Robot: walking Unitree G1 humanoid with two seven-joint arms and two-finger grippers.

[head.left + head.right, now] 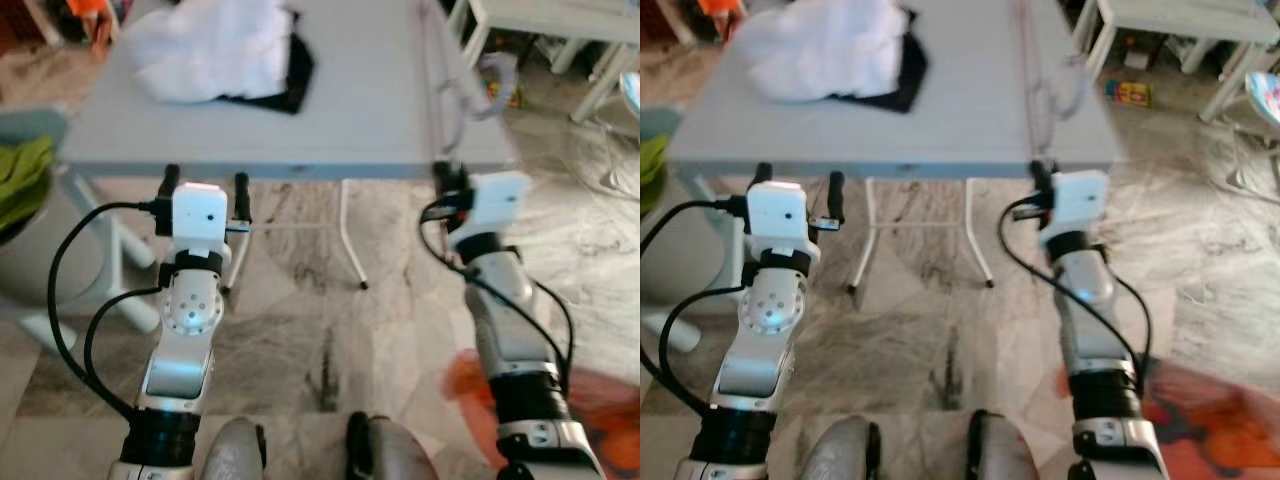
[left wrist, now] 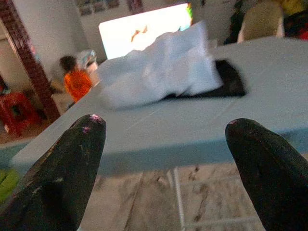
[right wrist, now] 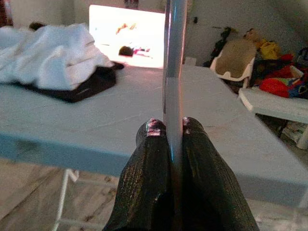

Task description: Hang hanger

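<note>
The right gripper (image 3: 169, 126) was clamped on the pale hanger (image 3: 173, 72), holding it upright over the table's (image 1: 380, 110) near edge. The left gripper (image 2: 166, 132) hovered unclenched, empty, facing white clothes (image 1: 215, 45).

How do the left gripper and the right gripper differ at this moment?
The left gripper has its jaws wide apart and holds nothing; the right gripper has its jaws closed on the pale hanger. The left one points toward the white cloth; the right one points past the table's bare side. Both hover at the table's near edge.
</note>
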